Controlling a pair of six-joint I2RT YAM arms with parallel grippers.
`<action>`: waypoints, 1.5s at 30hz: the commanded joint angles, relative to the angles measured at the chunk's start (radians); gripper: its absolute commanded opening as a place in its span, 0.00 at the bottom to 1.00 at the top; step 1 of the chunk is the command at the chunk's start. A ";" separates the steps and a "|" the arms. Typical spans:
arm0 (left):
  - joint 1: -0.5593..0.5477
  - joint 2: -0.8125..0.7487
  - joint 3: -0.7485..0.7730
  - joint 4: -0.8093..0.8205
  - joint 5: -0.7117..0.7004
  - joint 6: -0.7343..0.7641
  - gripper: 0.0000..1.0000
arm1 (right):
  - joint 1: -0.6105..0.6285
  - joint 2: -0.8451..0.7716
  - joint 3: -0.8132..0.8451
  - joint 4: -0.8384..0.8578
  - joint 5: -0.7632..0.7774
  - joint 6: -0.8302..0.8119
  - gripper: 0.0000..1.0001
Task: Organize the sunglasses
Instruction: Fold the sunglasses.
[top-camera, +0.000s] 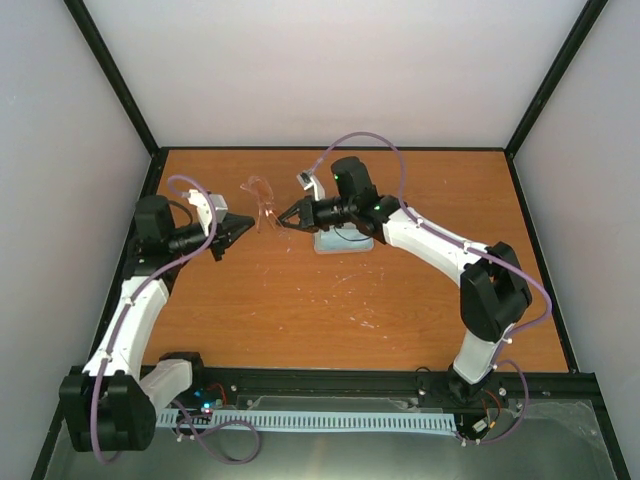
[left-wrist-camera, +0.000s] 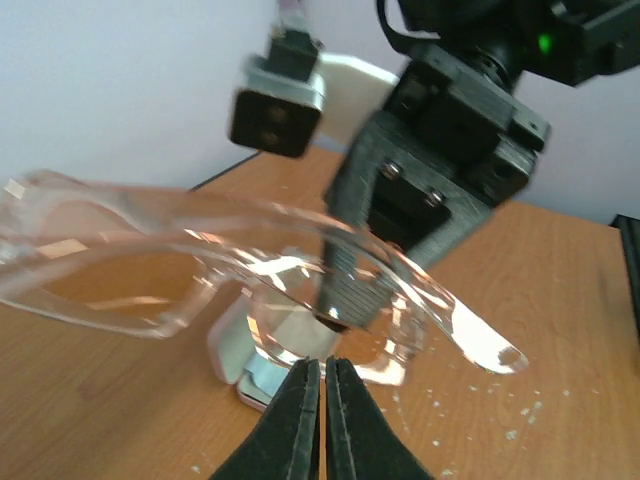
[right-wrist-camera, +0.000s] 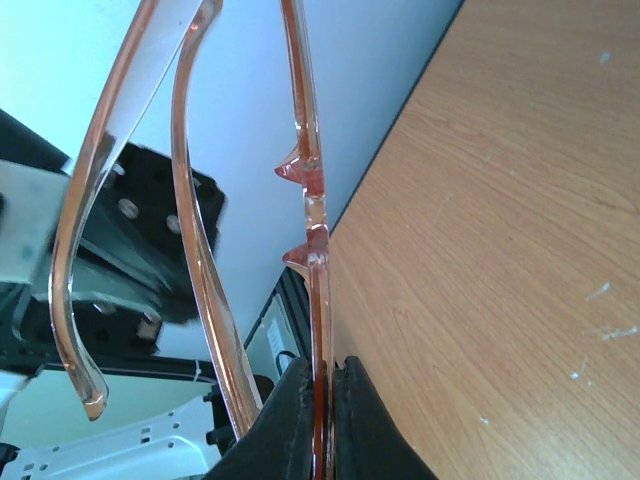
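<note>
Above the far half of the bench (top-camera: 400, 300), the sunglasses (top-camera: 262, 203) hang pinched by the frame in the right gripper (top-camera: 284, 221), while the left gripper (top-camera: 248, 224) sits just beside them, closed on nothing.

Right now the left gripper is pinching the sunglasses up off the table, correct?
No, the right gripper pinches the sunglasses up off the table; the right wrist view shows the frame between its fingers. The left gripper is shut, empty.
</note>
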 joint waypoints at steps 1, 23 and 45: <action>-0.017 -0.018 -0.031 -0.087 0.070 0.070 0.06 | 0.002 0.013 0.054 0.048 0.002 0.014 0.03; -0.077 0.060 0.073 -0.019 0.112 0.044 0.05 | -0.001 0.032 0.029 0.008 0.008 -0.019 0.03; -0.077 0.158 0.073 0.229 0.071 -0.119 0.10 | 0.022 -0.003 0.023 0.019 -0.161 -0.052 0.03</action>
